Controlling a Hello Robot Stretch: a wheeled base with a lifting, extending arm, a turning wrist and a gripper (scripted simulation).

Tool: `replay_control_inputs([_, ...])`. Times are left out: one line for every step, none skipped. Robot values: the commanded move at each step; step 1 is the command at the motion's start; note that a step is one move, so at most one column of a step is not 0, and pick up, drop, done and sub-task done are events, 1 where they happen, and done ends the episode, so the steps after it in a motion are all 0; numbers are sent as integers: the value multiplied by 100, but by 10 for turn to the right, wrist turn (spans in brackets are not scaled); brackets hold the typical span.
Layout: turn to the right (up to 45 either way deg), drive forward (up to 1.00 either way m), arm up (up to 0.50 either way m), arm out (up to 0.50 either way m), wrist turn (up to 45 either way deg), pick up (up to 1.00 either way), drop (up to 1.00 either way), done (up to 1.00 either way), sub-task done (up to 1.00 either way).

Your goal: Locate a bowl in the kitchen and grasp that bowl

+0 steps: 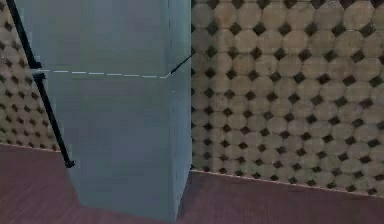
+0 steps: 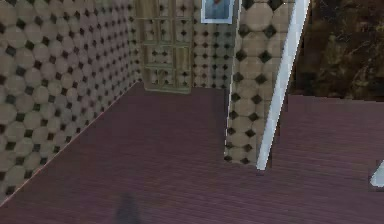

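We face a tall grey fridge [image 1: 115, 110], its top cut off, against a patterned wall [image 1: 290, 90]. In the arm side view, an open wooden shelf unit and a picture [image 2: 217, 10] are cut off above. We cannot tell where the bowl is, nor the state of the jaws.

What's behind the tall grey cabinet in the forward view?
The patterned wall runs behind the grey cabinet and meets the dark floor. The stretch of wall directly behind the cabinet is covered by it.
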Motion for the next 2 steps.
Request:
replay_control_inputs([210, 0, 0, 0, 0, 0, 0, 0, 0])
replay_control_inputs([0, 15, 0, 0, 0, 0, 0, 0, 0])
